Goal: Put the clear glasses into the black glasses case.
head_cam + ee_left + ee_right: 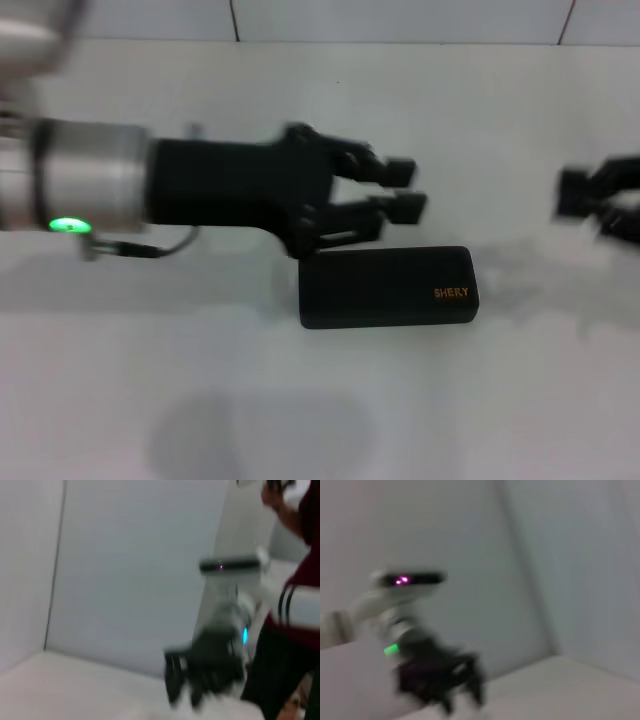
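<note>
Black glasses case (pixel 388 287): matt black hard shell, smooth, w/ small orange print at its right end. Left gripper (pixel 405 189): matt black plastic-looking fingers; arm behind it has a smooth, silvery metal-look sleeve. Table (pixel 300 400): plain white, smooth, faint sheen. Far wall: white tiles.

— How's the light?
— Bright and even on the white table (pixel 330 400); soft shadows lie under the black case (pixel 388 288), and a dim grey patch shows nearer the camera.
— Sharpness?
— Poor. The left arm (pixel 200 185) is smeared by motion, and both wrist views are heavily blurred, with glowing indicator lights streaked.
</note>
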`<state>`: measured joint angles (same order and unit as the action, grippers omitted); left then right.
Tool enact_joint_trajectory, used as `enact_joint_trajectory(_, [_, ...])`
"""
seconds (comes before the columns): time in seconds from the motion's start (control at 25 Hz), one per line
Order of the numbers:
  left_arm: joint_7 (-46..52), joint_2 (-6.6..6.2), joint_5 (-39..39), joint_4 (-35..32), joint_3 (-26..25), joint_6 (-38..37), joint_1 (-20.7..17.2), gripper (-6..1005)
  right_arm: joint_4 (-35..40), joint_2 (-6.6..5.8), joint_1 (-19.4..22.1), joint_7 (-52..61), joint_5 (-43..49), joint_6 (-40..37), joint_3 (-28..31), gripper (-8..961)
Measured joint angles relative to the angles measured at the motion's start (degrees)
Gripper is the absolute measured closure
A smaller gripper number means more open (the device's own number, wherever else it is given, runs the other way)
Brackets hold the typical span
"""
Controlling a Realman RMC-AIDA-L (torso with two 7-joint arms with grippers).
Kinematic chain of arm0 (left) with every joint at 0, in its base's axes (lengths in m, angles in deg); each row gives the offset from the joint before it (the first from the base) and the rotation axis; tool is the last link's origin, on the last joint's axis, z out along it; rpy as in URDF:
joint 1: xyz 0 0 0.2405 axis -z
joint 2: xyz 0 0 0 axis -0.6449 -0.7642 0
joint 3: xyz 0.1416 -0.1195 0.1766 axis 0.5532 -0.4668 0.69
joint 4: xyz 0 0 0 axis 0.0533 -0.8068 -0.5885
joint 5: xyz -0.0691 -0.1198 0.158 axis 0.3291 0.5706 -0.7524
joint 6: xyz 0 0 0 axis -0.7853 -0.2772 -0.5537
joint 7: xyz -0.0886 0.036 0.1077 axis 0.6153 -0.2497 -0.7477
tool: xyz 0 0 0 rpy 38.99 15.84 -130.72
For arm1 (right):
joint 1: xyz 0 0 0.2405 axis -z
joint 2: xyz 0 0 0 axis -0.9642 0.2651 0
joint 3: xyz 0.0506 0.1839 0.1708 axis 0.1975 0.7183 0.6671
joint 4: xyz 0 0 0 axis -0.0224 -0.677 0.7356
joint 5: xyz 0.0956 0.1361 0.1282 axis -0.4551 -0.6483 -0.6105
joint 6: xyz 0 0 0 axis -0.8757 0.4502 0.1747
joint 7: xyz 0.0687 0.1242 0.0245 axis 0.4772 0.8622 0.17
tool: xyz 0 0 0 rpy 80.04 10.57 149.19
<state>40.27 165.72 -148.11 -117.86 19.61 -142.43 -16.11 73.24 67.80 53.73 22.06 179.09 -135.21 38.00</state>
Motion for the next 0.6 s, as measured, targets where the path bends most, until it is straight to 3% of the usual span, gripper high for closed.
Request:
enact_joint_trajectory(0.04, [0.5, -0.06, 1.7, -1.9, -4.4, -4.5, -1.7, 726, -1.6, -0.01, -0.1, -2.6, -2.1, -0.8, -4.6, 752])
enact_joint_trajectory(0.24, [1.7, -1.07, 0.5, -1.8, -8.9, -9.6, -2.7, 695, -4.2, -0.01, -1.7, -7.6, -4.4, 0.5, -17.1, 586])
enact_joint_trajectory(0.4, [1.7, -2.51, -0.3, -1.1, -9.3, -11.5, -2.8, 567, -5.8, 0.04, -2.9, -11.0, -7.4, 3.4, -22.9, 497])
enact_joint_trajectory(0.6, [1.2, -3.68, -0.2, 1.9, -11.1, -13.7, -2.9, 429, -7.0, 0.09, -4.1, -13.0, -8.9, 3.8, -23.3, 402])
